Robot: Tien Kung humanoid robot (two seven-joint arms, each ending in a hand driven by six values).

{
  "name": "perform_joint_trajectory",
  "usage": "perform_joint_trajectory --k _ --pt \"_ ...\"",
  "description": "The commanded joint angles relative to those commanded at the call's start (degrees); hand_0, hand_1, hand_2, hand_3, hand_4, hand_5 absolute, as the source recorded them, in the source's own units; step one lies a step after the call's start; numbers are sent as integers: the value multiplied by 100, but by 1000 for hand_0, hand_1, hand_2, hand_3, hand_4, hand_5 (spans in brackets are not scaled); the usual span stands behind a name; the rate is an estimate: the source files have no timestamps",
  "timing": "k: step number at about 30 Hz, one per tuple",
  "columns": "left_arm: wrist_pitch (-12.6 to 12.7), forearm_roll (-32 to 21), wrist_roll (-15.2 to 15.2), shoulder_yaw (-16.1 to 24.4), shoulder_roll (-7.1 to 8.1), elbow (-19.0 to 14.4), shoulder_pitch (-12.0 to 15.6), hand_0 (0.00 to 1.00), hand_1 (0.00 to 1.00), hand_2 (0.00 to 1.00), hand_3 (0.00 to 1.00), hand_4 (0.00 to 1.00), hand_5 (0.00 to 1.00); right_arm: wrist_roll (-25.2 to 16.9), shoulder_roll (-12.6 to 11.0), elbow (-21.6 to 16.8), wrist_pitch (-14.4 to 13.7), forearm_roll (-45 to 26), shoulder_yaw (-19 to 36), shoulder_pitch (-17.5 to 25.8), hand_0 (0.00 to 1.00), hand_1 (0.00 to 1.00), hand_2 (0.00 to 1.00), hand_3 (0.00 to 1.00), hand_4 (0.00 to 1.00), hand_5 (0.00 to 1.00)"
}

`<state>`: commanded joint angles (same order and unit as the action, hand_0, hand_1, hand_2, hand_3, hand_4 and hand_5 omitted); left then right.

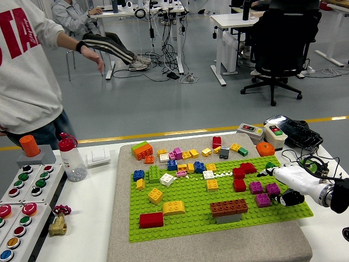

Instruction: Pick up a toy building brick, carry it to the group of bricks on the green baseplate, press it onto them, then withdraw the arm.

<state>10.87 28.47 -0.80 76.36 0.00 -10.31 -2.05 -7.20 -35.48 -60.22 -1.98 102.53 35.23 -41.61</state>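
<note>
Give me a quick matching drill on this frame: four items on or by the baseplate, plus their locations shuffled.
Things:
1. brown brick
2. red brick
3. right hand
4. orange and green brick

Places:
A. baseplate's near left corner
B. off the baseplate's far left corner, on the grey mat
C. over the baseplate's right edge
D. near edge, right of centre

Pairs: 1-D, 2-A, 3-C, 4-B
</note>
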Motion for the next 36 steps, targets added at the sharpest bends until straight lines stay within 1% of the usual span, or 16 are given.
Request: perform_joint_trajectory --k 12,13,22,36 --pt "4 -22 15 -17 0 0 -4 763 787 874 713 486 998 66 259 665 50 -49 -193 -265 884 821 826 808 623 84" --pt "5 -27 18 -18 0 0 -8 760 786 873 711 485 998 72 297 748 41 -74 -194 -287 870 797 790 798 624 97" --pt "9 -61 31 -50 0 0 -30 760 785 873 710 485 998 100 475 1189 28 -97 -278 -433 871 787 776 793 623 100" --pt "15 -63 36 -63 0 0 -42 756 782 870 709 486 998 138 589 1415 98 -146 -420 -539 873 786 774 786 622 114"
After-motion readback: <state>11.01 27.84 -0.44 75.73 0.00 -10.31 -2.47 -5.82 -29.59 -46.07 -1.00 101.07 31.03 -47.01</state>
